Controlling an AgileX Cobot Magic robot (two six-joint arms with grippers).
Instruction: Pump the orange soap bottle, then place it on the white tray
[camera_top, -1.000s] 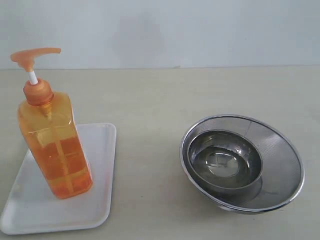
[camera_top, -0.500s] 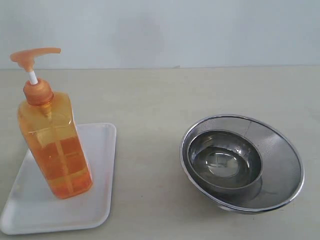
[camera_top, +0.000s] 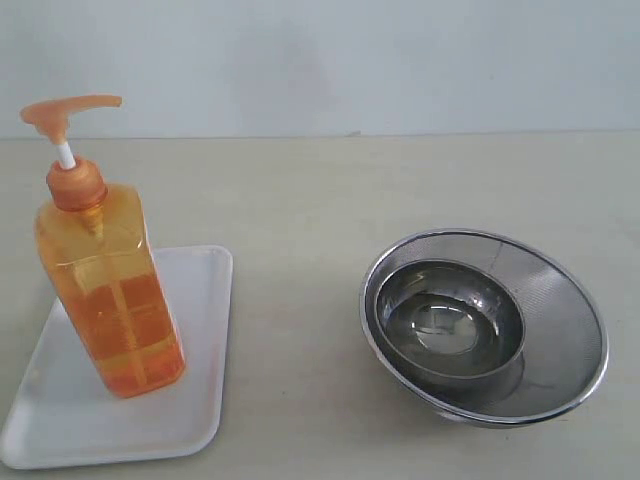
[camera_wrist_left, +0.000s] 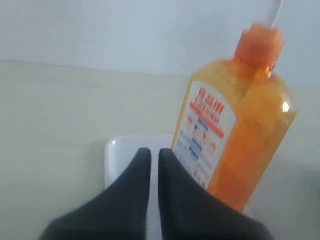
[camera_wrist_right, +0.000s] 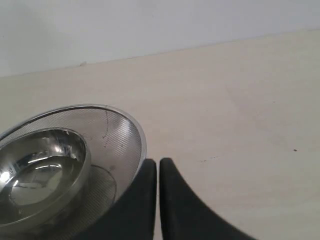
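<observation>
We see the orange soap bottle standing upright on the white tray, near the tray's middle. Its pump head is raised on the white stem, and the spout points right in the exterior view. The tray lies flat at the left of the table. Well apart on the right sits a round steel mesh bowl with a smaller steel bowl nested inside it. In the left wrist view the left gripper is still short of the tray and the bottle, pointing toward them. Its dark fingers are drawn narrow to a thin slit, with nothing between them. The right gripper is just as narrow and empty, close by the mesh bowl's rim above bare table.
</observation>
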